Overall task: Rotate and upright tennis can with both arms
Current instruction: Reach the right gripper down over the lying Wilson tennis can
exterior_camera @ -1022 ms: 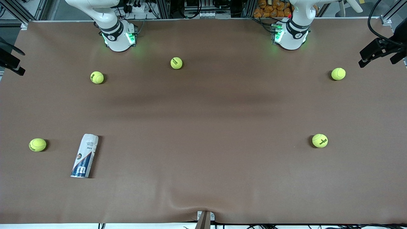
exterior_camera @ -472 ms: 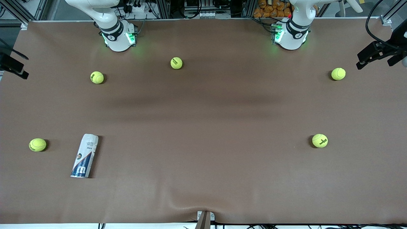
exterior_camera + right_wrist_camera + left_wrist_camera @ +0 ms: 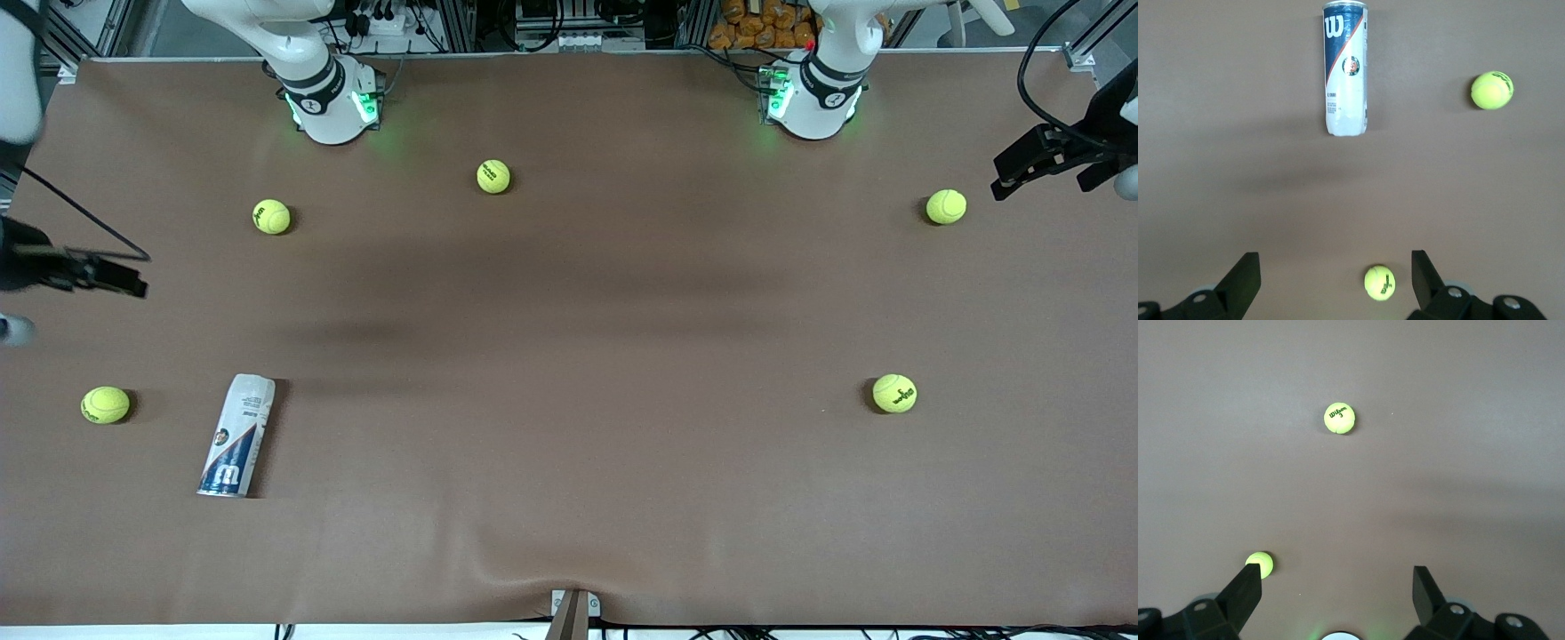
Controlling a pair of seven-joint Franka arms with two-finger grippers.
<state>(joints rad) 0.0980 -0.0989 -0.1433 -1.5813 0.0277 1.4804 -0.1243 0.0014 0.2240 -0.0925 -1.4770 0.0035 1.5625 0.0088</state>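
The tennis can (image 3: 236, 435) lies flat on the desk (image 3: 569, 356). The right gripper (image 3: 1335, 277) and left gripper (image 3: 1337, 590) hover with fingers spread, holding nothing.

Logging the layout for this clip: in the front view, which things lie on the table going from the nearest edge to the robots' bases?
Tennis can, lying on its side → two tennis balls about level → ball → ball → ball.

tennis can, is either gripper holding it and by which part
Nothing is held. The tennis can lies untouched on the table; the left gripper and right gripper are both open.
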